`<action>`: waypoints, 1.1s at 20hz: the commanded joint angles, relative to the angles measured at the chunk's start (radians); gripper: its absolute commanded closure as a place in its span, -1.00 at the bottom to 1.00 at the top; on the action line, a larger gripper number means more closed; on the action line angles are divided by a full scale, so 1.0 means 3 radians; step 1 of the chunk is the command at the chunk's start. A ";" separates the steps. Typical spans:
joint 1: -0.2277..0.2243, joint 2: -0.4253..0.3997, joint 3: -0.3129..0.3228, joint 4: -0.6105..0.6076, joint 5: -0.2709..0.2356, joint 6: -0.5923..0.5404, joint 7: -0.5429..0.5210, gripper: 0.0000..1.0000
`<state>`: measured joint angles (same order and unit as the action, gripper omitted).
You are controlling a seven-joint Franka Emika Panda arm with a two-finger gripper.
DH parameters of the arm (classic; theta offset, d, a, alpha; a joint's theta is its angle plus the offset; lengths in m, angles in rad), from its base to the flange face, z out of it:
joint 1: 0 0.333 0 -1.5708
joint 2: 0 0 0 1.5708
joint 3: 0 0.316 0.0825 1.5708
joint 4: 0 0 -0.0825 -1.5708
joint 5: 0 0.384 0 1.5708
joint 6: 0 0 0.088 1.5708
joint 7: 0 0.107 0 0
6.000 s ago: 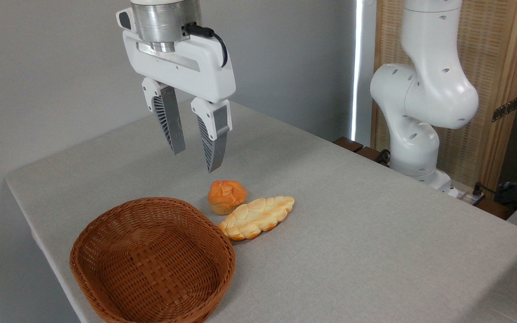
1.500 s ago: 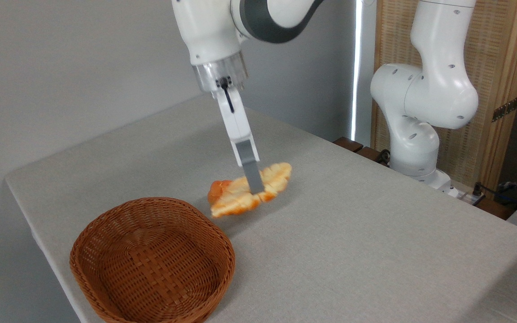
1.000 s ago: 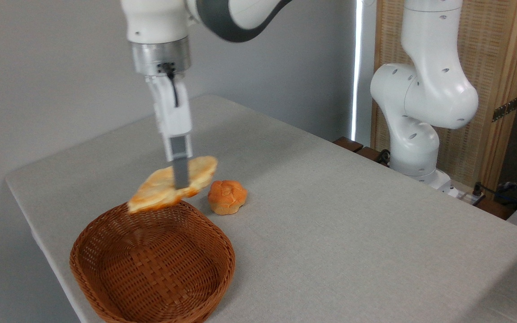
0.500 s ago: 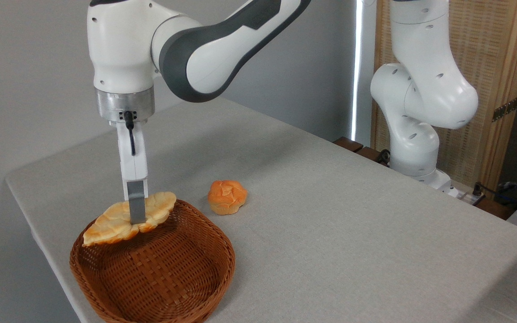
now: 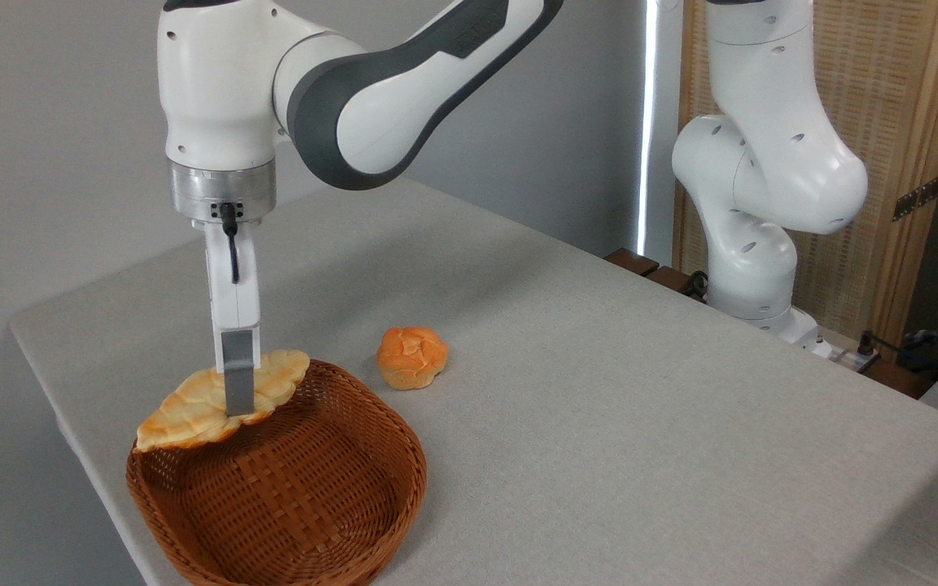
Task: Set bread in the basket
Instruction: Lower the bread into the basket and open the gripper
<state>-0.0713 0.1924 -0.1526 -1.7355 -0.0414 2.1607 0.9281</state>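
Note:
The bread (image 5: 192,403), a long flat braided loaf, pale with golden-orange edges, hangs tilted over the far left rim of the basket. My gripper (image 5: 238,404) is opening at its middle, seen edge-on, so only one grey finger shows. The basket (image 5: 339,505) is an oval brown wicker one at the table's near left corner, with nothing lying inside it. The loaf's low left end sits just above the rim; whether it touches I cannot tell.
A small round orange bun (image 5: 412,357) lies on the grey tablecloth (image 5: 599,407) just right of the basket's far end. The arm's white base (image 5: 762,203) stands at the table's far right. The table edge runs close left of the basket.
Since half a second ago the gripper with the bread has shifted slightly left. Earlier it lifted the loaf from beside the bun and carried it left over the basket.

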 commanded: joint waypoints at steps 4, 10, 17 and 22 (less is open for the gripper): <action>0.0013 0.0008 -0.0003 0.0048 -0.0015 0.0028 -0.0036 -0.99; 0.0028 -0.0018 0.0008 0.0048 -0.0020 0.0007 -0.0051 -0.99; 0.0028 -0.0028 0.0003 0.0053 -0.0020 -0.0074 -0.0158 -1.00; 0.0033 -0.0262 0.0018 0.0058 -0.0051 -0.0523 -0.0556 -1.00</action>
<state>-0.0630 0.1739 -0.1520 -1.7225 -0.0415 2.1066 0.8458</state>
